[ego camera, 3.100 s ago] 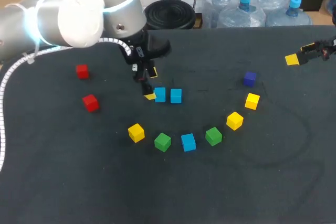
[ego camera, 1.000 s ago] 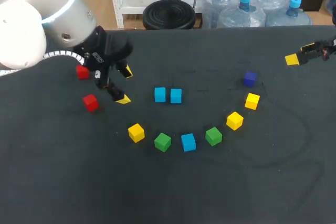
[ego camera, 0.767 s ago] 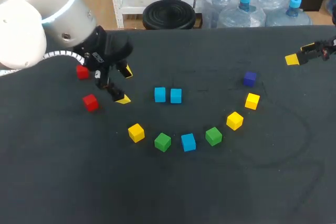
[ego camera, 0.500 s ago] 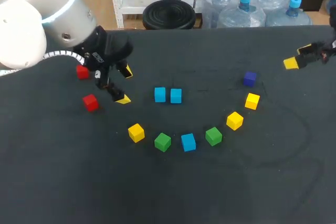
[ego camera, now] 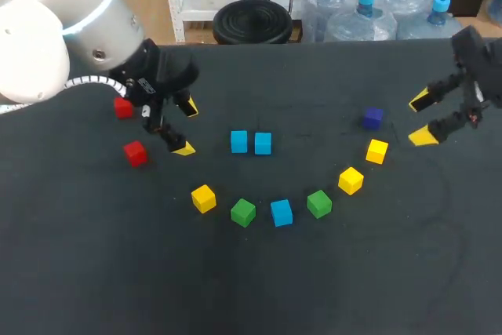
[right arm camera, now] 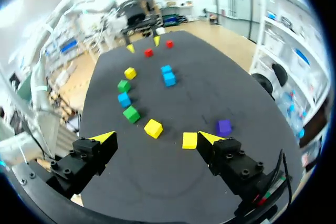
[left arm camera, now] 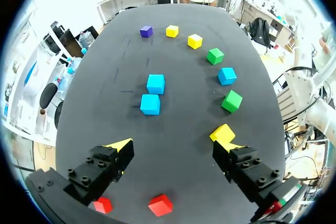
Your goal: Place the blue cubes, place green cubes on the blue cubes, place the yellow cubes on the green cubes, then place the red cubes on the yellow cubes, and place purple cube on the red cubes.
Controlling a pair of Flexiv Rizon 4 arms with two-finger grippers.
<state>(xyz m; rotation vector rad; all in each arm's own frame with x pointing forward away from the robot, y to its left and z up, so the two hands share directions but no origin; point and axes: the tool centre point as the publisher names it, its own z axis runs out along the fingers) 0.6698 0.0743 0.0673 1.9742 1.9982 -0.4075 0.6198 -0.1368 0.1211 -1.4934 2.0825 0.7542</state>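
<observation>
Blue cubes form the base layer, and they lie in two places. One, the first blue cube (ego camera: 239, 141), sits side by side with the second blue cube (ego camera: 263, 143) near the middle of the bench (ego camera: 251, 296). They are just apart, and their row runs parallel to the far edge. The third blue cube (ego camera: 281, 213) lies closer to the near edge, in an arc of cubes, between one green cube (ego camera: 243, 213) and the other green cube (ego camera: 318, 203).

The left pincer (ego camera: 186, 128) hangs toward the left edge, spread wide and empty. The first blue cube is near it on the side toward the middle, and the third blue cube lies off toward the near edge. The right pincer (ego camera: 422, 119) is by the right edge, also wide open and holding nothing, well apart from all three blue cubes. I judge the left arm the nearer one for any blue cube.

Cubes have no long axis, so only the turn of their faces matters. The first two look square to the bench edges, while the third seems turned slightly. The left pincer's fingers line up roughly from far edge to near edge, so they would probably close on far and near faces.
</observation>
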